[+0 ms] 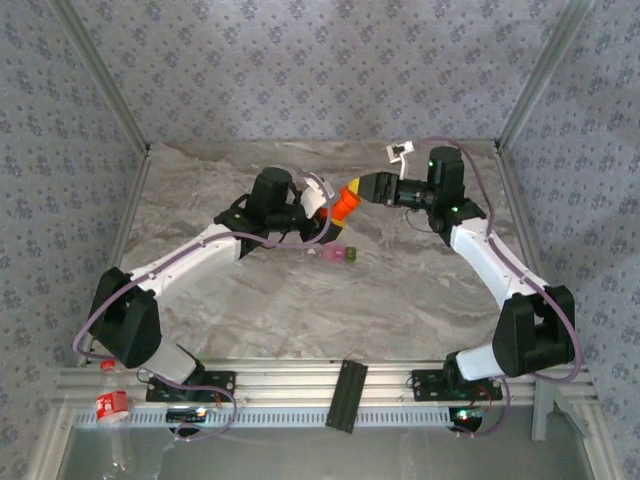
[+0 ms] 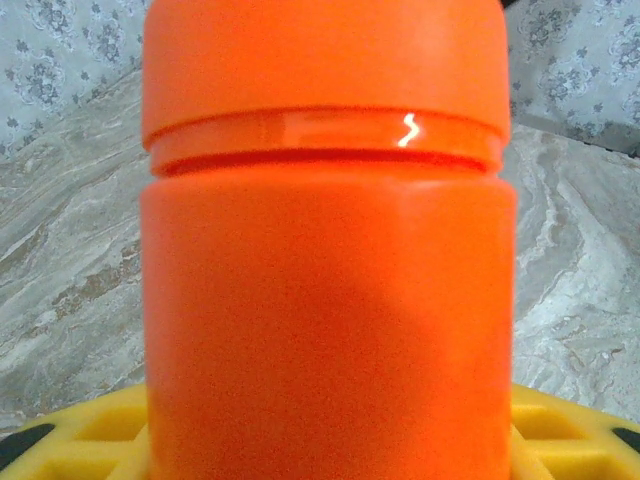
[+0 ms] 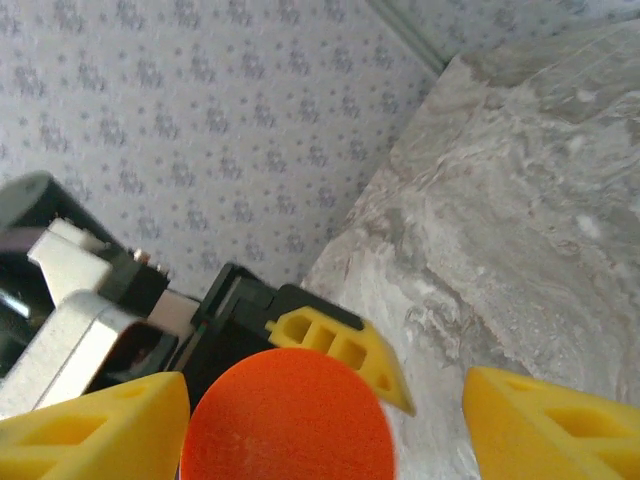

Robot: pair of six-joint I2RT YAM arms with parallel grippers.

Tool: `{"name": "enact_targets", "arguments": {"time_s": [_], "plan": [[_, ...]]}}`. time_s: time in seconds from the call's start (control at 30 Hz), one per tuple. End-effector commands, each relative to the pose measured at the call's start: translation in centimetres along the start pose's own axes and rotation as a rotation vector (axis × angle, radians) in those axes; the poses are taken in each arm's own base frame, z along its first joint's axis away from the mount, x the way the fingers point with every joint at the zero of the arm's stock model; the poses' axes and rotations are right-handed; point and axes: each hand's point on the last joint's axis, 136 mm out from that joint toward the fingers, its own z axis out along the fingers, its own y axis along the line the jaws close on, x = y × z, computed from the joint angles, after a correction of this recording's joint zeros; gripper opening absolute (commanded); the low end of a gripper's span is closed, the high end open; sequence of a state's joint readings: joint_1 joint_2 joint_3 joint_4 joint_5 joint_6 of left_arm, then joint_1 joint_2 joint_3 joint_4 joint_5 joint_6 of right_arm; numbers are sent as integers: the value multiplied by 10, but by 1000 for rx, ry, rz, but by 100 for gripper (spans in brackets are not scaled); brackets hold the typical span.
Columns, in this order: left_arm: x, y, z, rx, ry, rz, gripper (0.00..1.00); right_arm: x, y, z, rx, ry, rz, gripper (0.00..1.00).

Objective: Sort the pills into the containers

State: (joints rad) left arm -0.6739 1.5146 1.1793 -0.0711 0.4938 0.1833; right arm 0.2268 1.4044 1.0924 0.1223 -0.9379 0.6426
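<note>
An orange cylindrical bottle [image 1: 343,205] with an orange cap hangs above the marble table, tilted toward the right arm. My left gripper [image 1: 325,207] is shut on its body; in the left wrist view the bottle [image 2: 330,250] stands between the yellow fingers [image 2: 90,430]. My right gripper [image 1: 362,190] is at the cap end, open: the round cap [image 3: 290,420] lies between its yellow fingers [image 3: 100,425], with a gap on the right side. The containers [image 1: 338,254], a joined pink and olive-green pair, sit on the table just below the bottle. The pills are hidden.
A black flat piece [image 1: 347,395] lies across the metal rail at the near edge. A clear bottle with a red label [image 1: 112,404] lies at the near left. Patterned walls and metal posts [image 1: 530,75] close in the table's back and sides.
</note>
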Motion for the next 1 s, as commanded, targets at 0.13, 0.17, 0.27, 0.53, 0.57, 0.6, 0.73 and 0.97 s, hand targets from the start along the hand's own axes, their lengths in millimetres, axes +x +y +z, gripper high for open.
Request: {"name": "enact_targets", "arguments": {"time_s": [0.13, 0.17, 0.27, 0.53, 0.57, 0.6, 0.73, 0.97], "plan": [[-18, 10, -8, -68, -42, 76, 0, -8, -24, -30, 287, -100, 338, 79], [-18, 11, -8, -70, -40, 78, 0, -6, -25, -31, 307, -100, 360, 79], [-16, 11, -6, -68, -31, 81, 0, -4, -21, -26, 305, -106, 386, 79], [-13, 11, -5, -64, -23, 76, 0, -1, 2, 0, 269, -58, 328, 78], [-13, 10, -5, -63, -23, 75, 0, 1, 5, 3, 266, -53, 320, 77], [-13, 10, -5, -63, -23, 76, 0, 1, 7, 4, 267, -50, 314, 77], [-13, 10, -5, -62, -23, 75, 0, 4, 13, 10, 256, -38, 298, 77], [-16, 11, -5, -64, -30, 80, 0, 14, 12, 19, 251, 1, 306, 73]]}}
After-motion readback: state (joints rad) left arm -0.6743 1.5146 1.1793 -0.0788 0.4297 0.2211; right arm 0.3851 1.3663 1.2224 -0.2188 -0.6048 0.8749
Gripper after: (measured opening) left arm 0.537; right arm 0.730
